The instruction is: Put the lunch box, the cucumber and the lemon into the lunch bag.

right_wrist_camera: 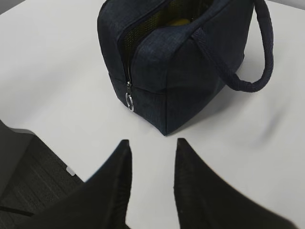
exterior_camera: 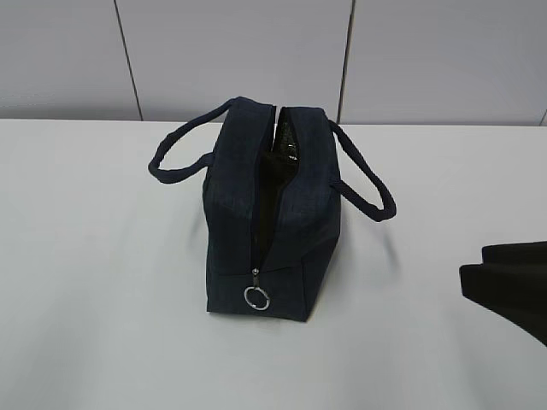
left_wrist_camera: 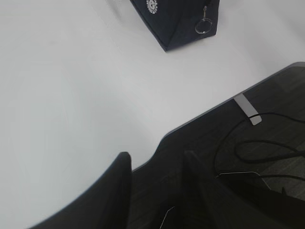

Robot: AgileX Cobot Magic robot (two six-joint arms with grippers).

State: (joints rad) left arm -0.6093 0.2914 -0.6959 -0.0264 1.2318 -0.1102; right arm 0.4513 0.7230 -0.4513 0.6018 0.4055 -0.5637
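Both empty tools, left tool and right tool, gape before the unzipped navy lunch bag.

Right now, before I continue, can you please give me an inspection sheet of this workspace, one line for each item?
Surface: white table, plain, no spill seen.
Job's things: the lunch bag stands upright at the middle, zipper open along the top, ring pull hanging at the near end. Something yellow shows inside in the right wrist view, perhaps the lemon; lunch box and cucumber not seen anywhere.
Clutter: nothing seen.
Hands: left hand is open and empty, at the table's edge; right hand is open and empty, over the table, short of the bag.
Cables: black cables lie on the dark floor beyond the table's edge.
Surroundings: grey panelled wall behind the table.
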